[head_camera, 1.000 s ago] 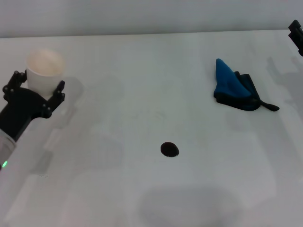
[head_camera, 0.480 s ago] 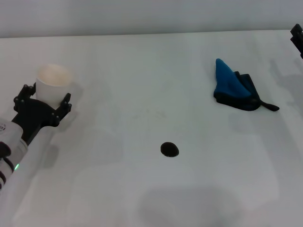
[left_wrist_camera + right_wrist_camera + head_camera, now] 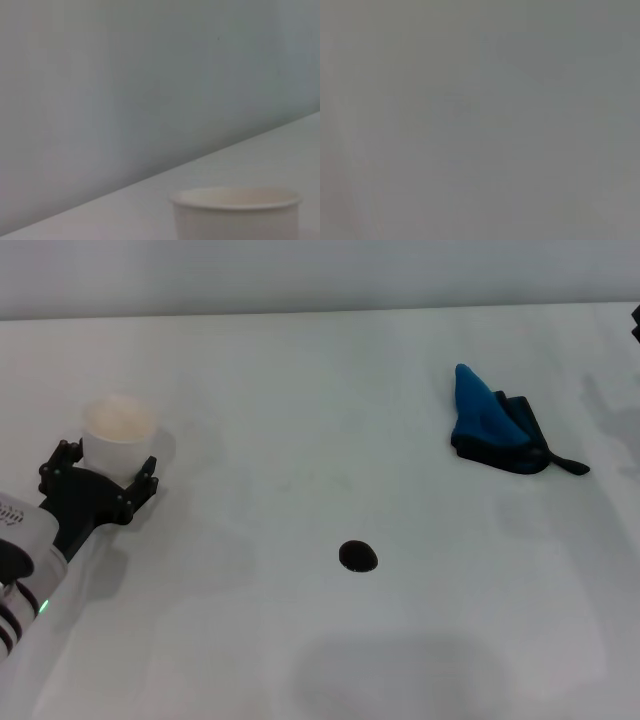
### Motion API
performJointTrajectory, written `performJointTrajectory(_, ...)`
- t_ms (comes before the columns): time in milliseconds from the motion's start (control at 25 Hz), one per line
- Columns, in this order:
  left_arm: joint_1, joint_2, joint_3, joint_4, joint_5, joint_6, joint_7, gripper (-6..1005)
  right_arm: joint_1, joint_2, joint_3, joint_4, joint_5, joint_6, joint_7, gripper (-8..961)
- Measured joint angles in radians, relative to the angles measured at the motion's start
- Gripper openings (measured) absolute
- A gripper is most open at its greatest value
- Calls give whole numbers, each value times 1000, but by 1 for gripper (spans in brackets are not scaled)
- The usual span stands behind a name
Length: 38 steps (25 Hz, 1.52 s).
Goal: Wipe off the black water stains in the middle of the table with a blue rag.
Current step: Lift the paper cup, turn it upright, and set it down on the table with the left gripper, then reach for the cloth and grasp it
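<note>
Currently finds the table (image 3: 320,370) white and bare over most of the head view, with nothing wiped yet.

Places the left gripper (image 3: 103,472) at the near left of the table. Reads its black fingers (image 3: 62,458) as clasped around the base of a white paper cup (image 3: 118,430), one on each side, so that hand is occupied. Confirms the cup rim close up in the left wrist view (image 3: 235,197), upright, standing on or just above the tabletop; cannot tell which.

Locates the blue rag (image 3: 492,425) at the far right, bunched with a pointed peak, a thin dark tail trailing right. Notes it lying free on the table, well apart from both grippers.

Locates the black water stains (image 3: 358,556) as one small glossy blot near the middle, a little toward the near side, intact and well apart from the rag.

Catches only a dark sliver of the right gripper (image 3: 636,325) at the far right edge, beyond the rag; cannot tell whether open or closed. Gets nothing usable from the right wrist view.

Judges progress as nil on the wipe itself: rag not picked up, stain untouched. Leaves to do: grasp rag, carry to blot, rub clean.
</note>
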Motion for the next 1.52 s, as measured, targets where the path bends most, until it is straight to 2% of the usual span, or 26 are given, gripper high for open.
performJointTrajectory(760, 51, 3, 0, 47, 22, -2, 36, 882, -5, 0, -2, 0, 0, -15, 0, 855)
performJointTrajectory(1000, 85, 5, -1, 85, 16, 7, 122, 882, -7, 0, -2, 0, 0, -26, 0, 855)
performJointTrajectory(1520, 128, 5, 1, 93, 16, 48, 105, 882, -8, 0, -2, 1, 0, -29, 0, 855)
